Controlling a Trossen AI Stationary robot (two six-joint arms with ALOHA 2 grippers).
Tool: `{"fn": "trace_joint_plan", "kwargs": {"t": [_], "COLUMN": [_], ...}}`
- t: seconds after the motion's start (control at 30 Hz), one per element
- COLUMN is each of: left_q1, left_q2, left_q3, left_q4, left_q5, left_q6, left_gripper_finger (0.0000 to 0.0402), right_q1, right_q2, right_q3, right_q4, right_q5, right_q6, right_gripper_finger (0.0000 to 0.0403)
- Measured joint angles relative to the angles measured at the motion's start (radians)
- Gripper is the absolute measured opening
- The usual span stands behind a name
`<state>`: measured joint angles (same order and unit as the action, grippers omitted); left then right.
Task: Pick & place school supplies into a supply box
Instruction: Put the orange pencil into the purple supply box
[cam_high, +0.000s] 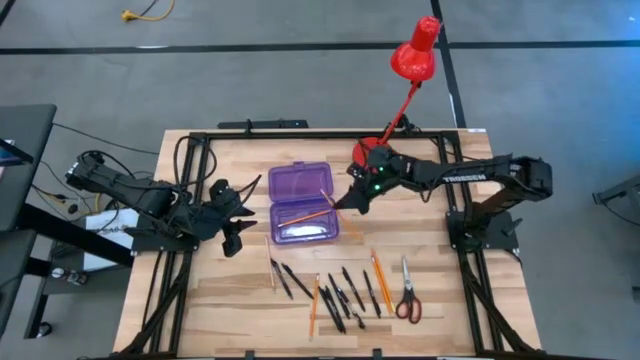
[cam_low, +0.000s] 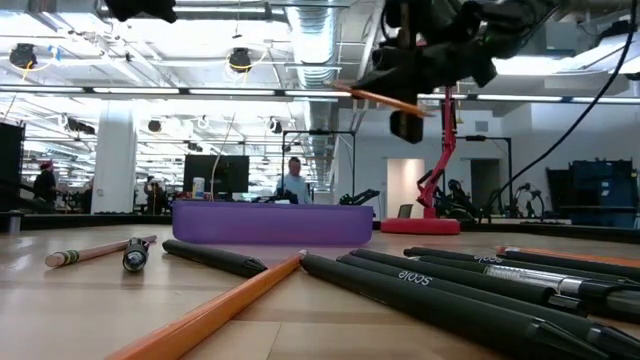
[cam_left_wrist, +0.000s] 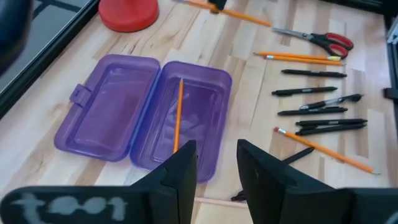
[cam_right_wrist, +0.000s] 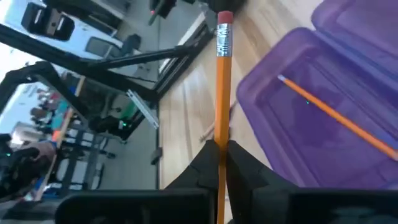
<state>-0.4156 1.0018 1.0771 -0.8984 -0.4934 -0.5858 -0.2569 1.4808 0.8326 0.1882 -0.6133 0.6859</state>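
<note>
Wooden planks make up the desk (cam_high: 230, 300), ringed by a black frame with grey floor around it. Going left to right: my left tool (cam_high: 232, 238) waits near the left edge, just beside the supply box, its two fingers (cam_left_wrist: 180, 171) parted a moderate way with nothing between them. Next comes the supply box (cam_high: 300, 205) at the middle of the desk, lid flat open toward the far edge, with one orange pencil (cam_left_wrist: 178, 115) already lying lengthwise in its tray. At the box's right side hangs my right tool (cam_high: 345, 200), pinched tight on another pencil (cam_right_wrist: 222, 93), which sticks out ahead of the fingers with the eraser end leading and angles over the tray from above. Along the near edge lie the remaining supplies: a row of black pens (cam_high: 340, 292), a few more pencils (cam_high: 379, 271), and the red-handled scissors (cam_high: 407, 295) farthest right; a red lamp (cam_high: 412, 58) stands at the far edge. The step, as I judge it, is dropping this pencil in. To do it well I should turn it parallel to the tray's long side, bring it low over the middle, clear of the rim, and only then release, so it settles beside the first instead of bridging the wall or rolling out.
</note>
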Motion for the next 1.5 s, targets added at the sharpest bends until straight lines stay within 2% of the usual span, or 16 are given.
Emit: {"fn": "trace_joint_plan", "kwargs": {"t": [0.23,0.33,0.5,0.67,0.93,1.13,1.37,1.5], "left_q1": [0.0,-0.008,-0.054,-0.122,-0.211,-0.226,-0.226,-0.226], "left_q2": [-0.002,-0.002,-0.002,-0.002,-0.001,-0.001,-0.001,-0.001], "left_q3": [0.0,0.0,0.0,0.0,0.0,0.0,0.0,0.0], "left_q4": [0.035,0.043,0.06,0.06,0.055,0.055,0.055,0.055], "left_q5": [0.013,0.022,0.013,-0.038,-0.144,-0.186,-0.196,-0.196], "left_q6": [0.003,-0.01,-0.049,-0.112,-0.18,-0.185,-0.185,-0.185], "left_gripper_finger": [0.0103,0.0103,0.0103,0.0103,0.0103,0.0103,0.0103,0.0103], "right_q1": [-0.007,-0.007,-0.008,-0.016,-0.043,-0.053,-0.045,-0.035], "right_q2": [0.2,0.289,0.431,0.532,0.57,0.569,0.569,0.569], "right_q3": [0.133,0.211,0.315,0.38,0.441,0.484,0.52,0.53], "right_q4": [0.047,0.082,0.104,0.105,-0.055,-0.173,-0.285,-0.299], "right_q5": [-0.02,-0.06,-0.14,-0.169,-0.154,-0.148,-0.12,-0.114], "right_q6": [-0.047,-0.066,-0.09,-0.15,-0.298,-0.358,-0.435,-0.457], "right_gripper_finger": [0.0,0.0,0.0,0.0,0.0,0.0004,0.0056,0.0071]}}
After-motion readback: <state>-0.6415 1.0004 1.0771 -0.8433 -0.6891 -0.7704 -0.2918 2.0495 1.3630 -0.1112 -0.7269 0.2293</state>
